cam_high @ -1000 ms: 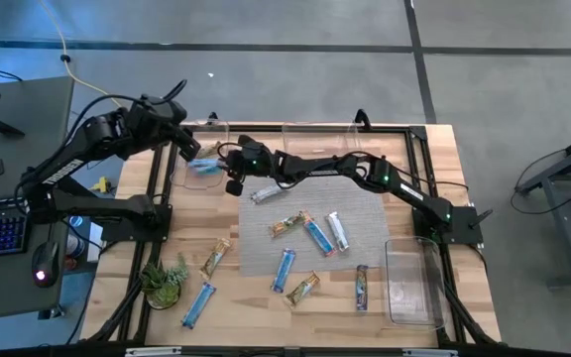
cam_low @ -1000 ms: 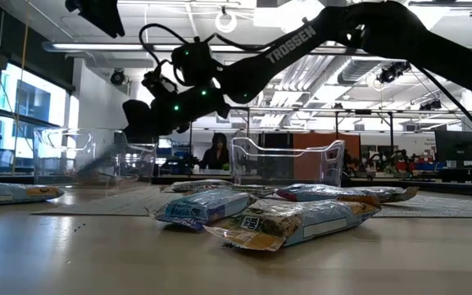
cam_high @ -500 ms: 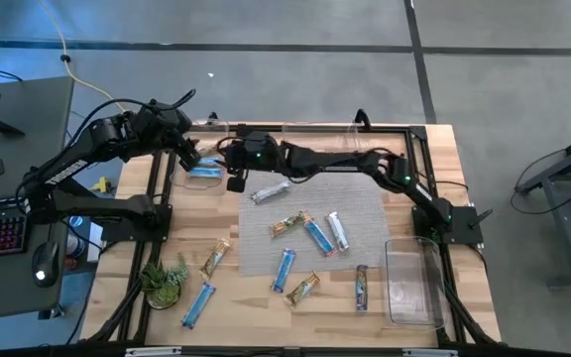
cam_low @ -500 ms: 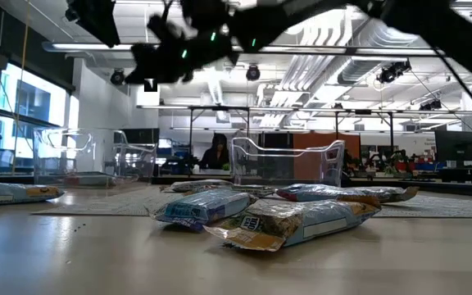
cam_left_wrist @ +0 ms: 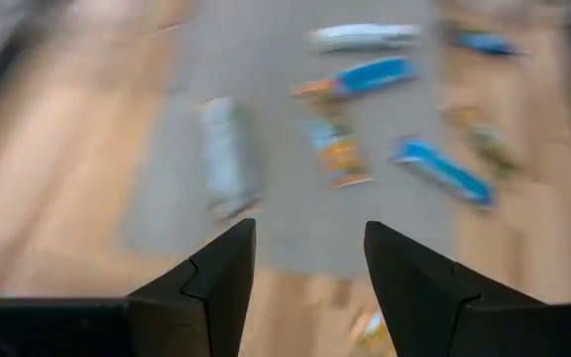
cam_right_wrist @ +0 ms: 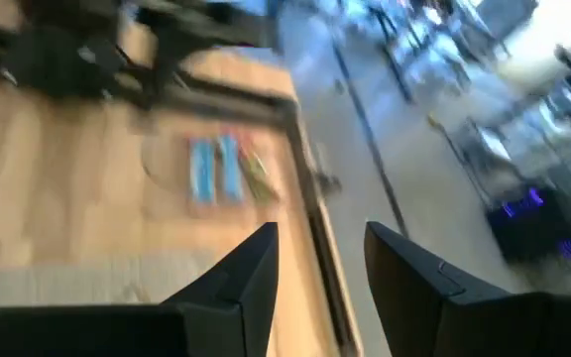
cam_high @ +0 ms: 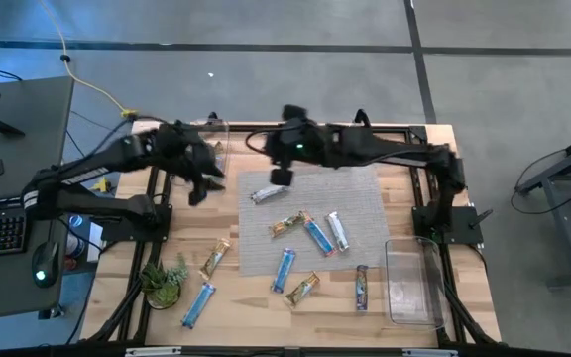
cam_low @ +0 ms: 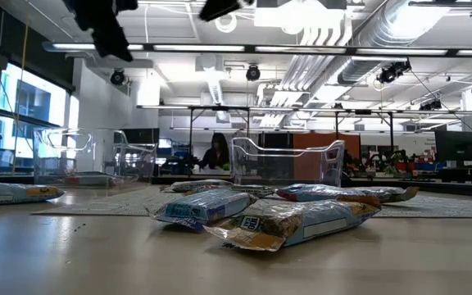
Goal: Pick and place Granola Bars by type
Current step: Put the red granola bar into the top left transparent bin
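Observation:
Several granola bars lie flat on the grey mat (cam_high: 365, 203) and the wood around it: a silver one (cam_high: 269, 193), a blue one (cam_high: 315, 236), a tan one (cam_high: 287, 225). Two blue bars (cam_right_wrist: 214, 169) and a tan one lie in the clear far-left bin (cam_low: 72, 156). My left gripper (cam_high: 198, 188) hangs open beside that bin, tipped down toward the mat (cam_left_wrist: 310, 248). My right gripper (cam_high: 281, 177) is raised over the mat's far edge, open and holding nothing (cam_right_wrist: 320, 258).
A second clear bin (cam_low: 287, 162) stands at the far middle and a clear tray (cam_high: 409, 283) at the near right. A small green plant (cam_high: 165, 281) sits at the near left, with a tan bar (cam_high: 215, 258) and a blue bar (cam_high: 198, 304) beside it.
My right gripper has risen from the far-left bin and drawn back toward the table's right; a blue bar that was by it now lies in the bin. My left gripper has come down a little toward the near edge and tipped toward the mat.

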